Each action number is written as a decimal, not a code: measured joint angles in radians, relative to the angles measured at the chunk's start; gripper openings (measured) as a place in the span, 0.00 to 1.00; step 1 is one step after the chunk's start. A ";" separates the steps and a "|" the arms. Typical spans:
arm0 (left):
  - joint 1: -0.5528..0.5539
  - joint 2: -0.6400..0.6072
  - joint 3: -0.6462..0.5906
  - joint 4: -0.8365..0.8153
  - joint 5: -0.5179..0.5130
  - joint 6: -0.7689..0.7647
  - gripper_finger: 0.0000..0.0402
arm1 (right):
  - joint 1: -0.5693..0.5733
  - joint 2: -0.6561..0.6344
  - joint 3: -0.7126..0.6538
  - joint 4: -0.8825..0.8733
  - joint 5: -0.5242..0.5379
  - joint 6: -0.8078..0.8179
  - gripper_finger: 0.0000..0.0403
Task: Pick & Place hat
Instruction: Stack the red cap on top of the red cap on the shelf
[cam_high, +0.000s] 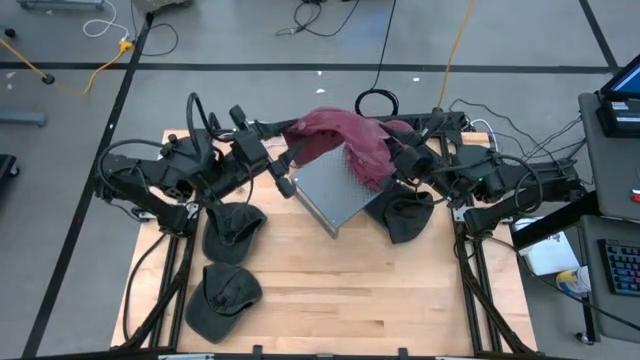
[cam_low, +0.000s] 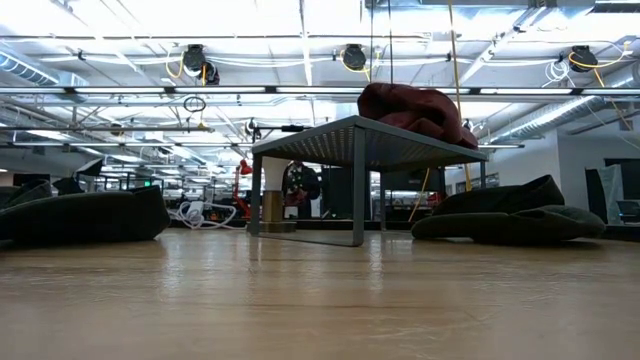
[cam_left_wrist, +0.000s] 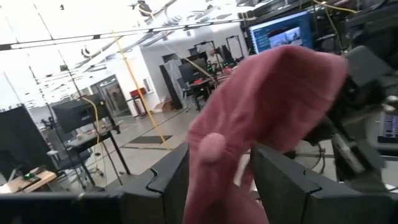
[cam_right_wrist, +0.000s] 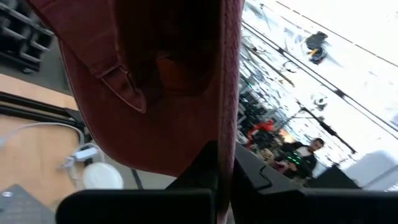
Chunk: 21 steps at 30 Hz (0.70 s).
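Observation:
A dark red hat (cam_high: 345, 140) lies bunched over the far part of a grey metal stand (cam_high: 330, 195). In the low view the red hat (cam_low: 415, 108) sits on the stand's top (cam_low: 360, 140). My left gripper (cam_high: 288, 158) comes at another red hat, up in the air, from the table's left and is part open around it. My right gripper (cam_high: 397, 160) comes from the right and is shut on it. The left wrist view shows this second hat (cam_left_wrist: 261, 112) filling the space between my fingers. In the right wrist view, the hat (cam_right_wrist: 161, 81) hangs in front with its strap and buckle (cam_right_wrist: 121, 84) showing. My left gripper (cam_left_wrist: 217, 183) has a bunched fold of the hat's crown cloth (cam_left_wrist: 214, 168) between its two fingers (cam_left_wrist: 168, 183), coming level from the table's left. The rest of the hat is up in the air. My right gripper (cam_right_wrist: 224, 171) pinches a thin edge of the hat (cam_right_wrist: 227, 134) between its fingers (cam_right_wrist: 199, 165), coming from the table's right. The cloth stands up from the fingers as one narrow band; one layer or several, I cannot tell.
Three dark green hats lie on the wooden table: one left of the stand (cam_high: 232, 228), one near the front left (cam_high: 222, 298), one right of the stand (cam_high: 405, 215). Cables run past the far edge. A person (cam_right_wrist: 305, 155) shows in the room beyond.

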 joint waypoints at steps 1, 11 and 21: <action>0.004 0.000 0.000 0.000 0.001 -0.001 0.44 | 0.000 0.000 0.000 -0.008 -0.016 0.011 0.01; 0.011 0.000 0.000 -0.024 0.003 -0.006 0.41 | -0.001 0.005 0.000 -0.025 -0.040 0.033 0.01; 0.008 0.000 0.000 -0.015 0.004 -0.010 0.06 | -0.001 0.005 -0.002 -0.054 -0.041 0.060 0.02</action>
